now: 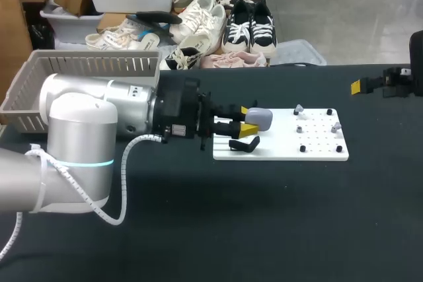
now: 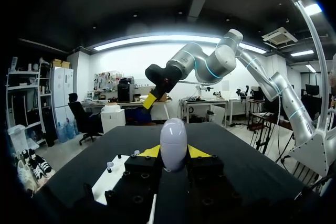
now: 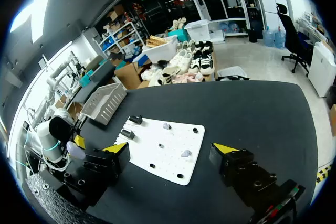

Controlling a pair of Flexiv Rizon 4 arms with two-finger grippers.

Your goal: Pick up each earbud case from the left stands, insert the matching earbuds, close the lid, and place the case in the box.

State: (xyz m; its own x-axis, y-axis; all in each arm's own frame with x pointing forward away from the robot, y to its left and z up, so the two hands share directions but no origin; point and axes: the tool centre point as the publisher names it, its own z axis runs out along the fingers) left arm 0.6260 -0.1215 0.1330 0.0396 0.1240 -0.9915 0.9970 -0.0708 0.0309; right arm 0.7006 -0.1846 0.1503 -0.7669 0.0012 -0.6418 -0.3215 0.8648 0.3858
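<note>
While the left gripper clamps the smooth, egg-shaped earbud case over the white pegboard, 2 black stands sit beside it; a slatted grey basket lies left; the right gripper gapes wide.

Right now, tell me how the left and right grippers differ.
The left gripper is shut on the pale case; the right gripper is open and empty. The left gripper sits over the left end of the white board; the right gripper hangs near the right edge of the table, clear of the board. Both have black fingers with yellow tips.
</note>
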